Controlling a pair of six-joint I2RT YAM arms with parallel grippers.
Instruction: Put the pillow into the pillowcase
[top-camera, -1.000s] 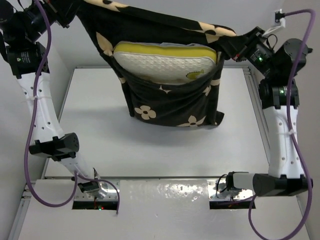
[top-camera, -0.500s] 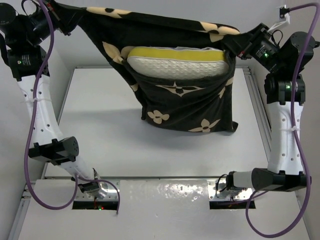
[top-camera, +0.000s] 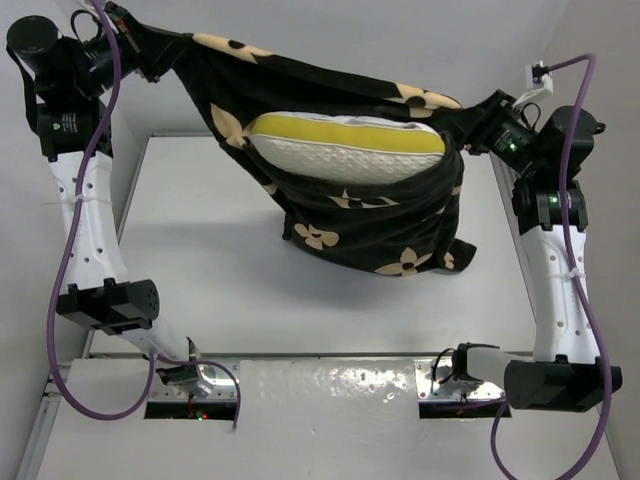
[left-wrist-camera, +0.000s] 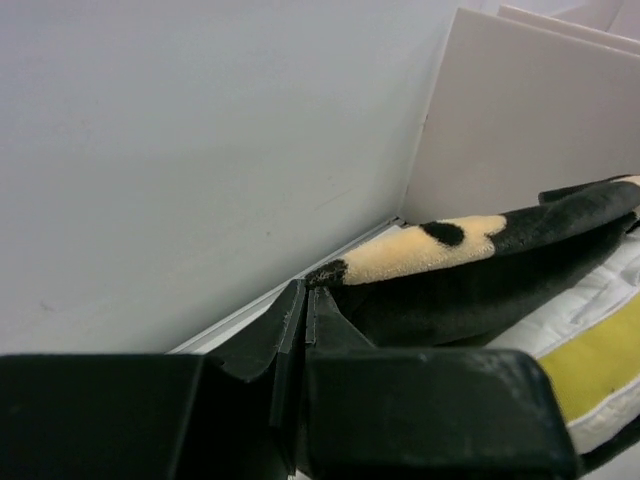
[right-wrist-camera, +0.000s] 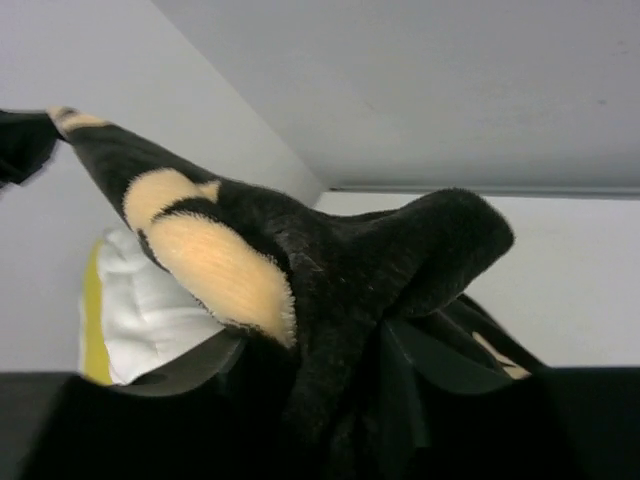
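Note:
The black flowered pillowcase (top-camera: 370, 225) hangs stretched between both grippers above the table, mouth upward. The cream pillow (top-camera: 345, 148), yellow band on top, lies in it with its upper edge showing. High at the far left, my left gripper (top-camera: 150, 45) is shut on the pillowcase's corner. In the left wrist view its fingers (left-wrist-camera: 305, 295) pinch the pillowcase hem (left-wrist-camera: 480, 290), with the pillow (left-wrist-camera: 600, 360) beyond. My right gripper (top-camera: 462, 115) is at the far right corner. In its wrist view the right gripper (right-wrist-camera: 320, 370) has parted jaws, with bunched pillowcase fabric (right-wrist-camera: 350, 260) lying between them, and the pillow (right-wrist-camera: 150, 310) shows at left.
The white table (top-camera: 200, 260) lies below the hanging pillowcase, whose lower edge droops close to it at the right. Walls stand close behind and to both sides. The arm bases (top-camera: 190, 375) sit at the near edge.
The pillowcase and pillow swung and tilted, both sides sinking, the right side a little more. The right gripper's jaws have parted; the left stays clamped.

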